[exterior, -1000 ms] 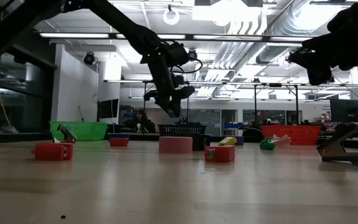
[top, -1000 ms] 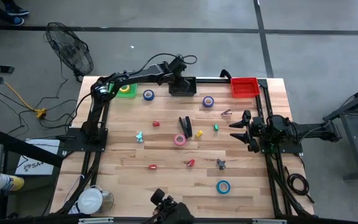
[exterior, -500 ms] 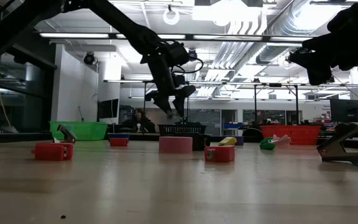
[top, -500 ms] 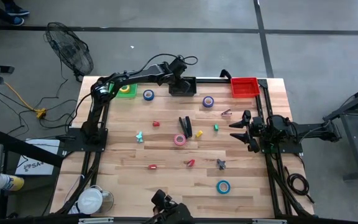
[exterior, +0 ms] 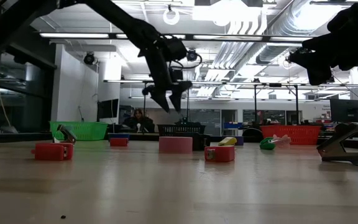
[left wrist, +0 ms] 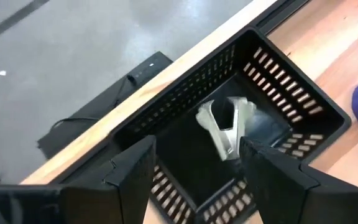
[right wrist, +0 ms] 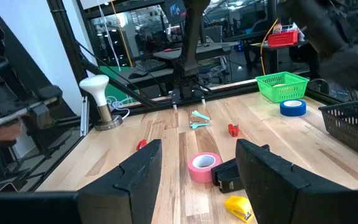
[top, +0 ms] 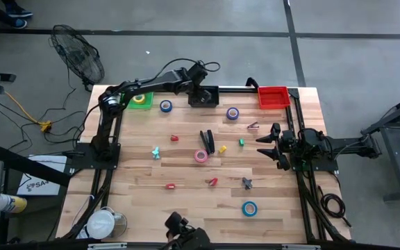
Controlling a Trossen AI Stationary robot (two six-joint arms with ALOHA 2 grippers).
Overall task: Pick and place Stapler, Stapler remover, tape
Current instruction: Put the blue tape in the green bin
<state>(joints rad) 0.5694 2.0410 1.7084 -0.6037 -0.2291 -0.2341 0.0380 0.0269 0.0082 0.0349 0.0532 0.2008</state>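
With the staple remover [left wrist: 225, 127] lying inside the black basket [left wrist: 303, 109], the left gripper [left wrist: 194, 171] (fingers spread, empty) should rise straight clear of the rim, while the right gripper [right wrist: 197, 165] waits spread near the stapler [top: 207, 141]

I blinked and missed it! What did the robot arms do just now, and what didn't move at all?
The left tool opened over the black basket and lifted a little; a silvery staple remover now lies inside the basket, let go. The right tool stayed waiting, open, at the table's right side. The tape rolls and the stapler kept their places.
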